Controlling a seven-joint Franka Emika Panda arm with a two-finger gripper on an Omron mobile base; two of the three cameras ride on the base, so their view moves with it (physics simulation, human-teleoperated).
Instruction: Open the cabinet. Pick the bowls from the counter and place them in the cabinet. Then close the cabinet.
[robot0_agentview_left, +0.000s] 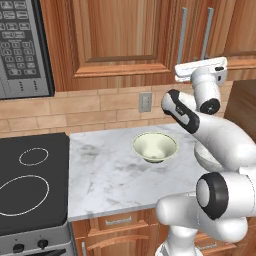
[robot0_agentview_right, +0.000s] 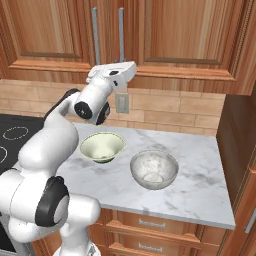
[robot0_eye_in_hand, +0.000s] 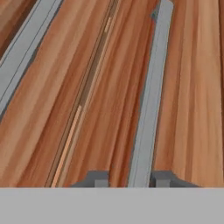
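Observation:
The cabinet (robot0_agentview_left: 120, 35) (robot0_agentview_right: 175, 30) hangs above the counter (robot0_agentview_left: 110, 175) (robot0_agentview_right: 200, 180) with both doors closed. Two long silver handles flank the seam. In the hand view my gripper (robot0_eye_in_hand: 131, 178) straddles one handle (robot0_eye_in_hand: 146, 109). Its right fingertip (robot0_eye_in_hand: 162, 178) lies against the bar and a small gap remains on the left, so it is open. The hand (robot0_agentview_left: 200, 70) (robot0_agentview_right: 115, 72) sits just below the right handle (robot0_agentview_left: 207, 30) (robot0_agentview_right: 121, 32). A cream-green bowl (robot0_agentview_left: 155, 146) (robot0_agentview_right: 102, 146) and a grey speckled bowl (robot0_agentview_right: 154, 169) stand upright on the counter.
A grey microwave (robot0_agentview_left: 22, 45) hangs at the left above a black stove top (robot0_agentview_left: 30, 185). A wall outlet (robot0_agentview_left: 145, 102) (robot0_agentview_right: 122, 103) is set in the tile behind the bowls. Drawers (robot0_agentview_right: 150, 222) run under the counter, and a tall wooden panel (robot0_agentview_right: 240, 140) bounds its right end.

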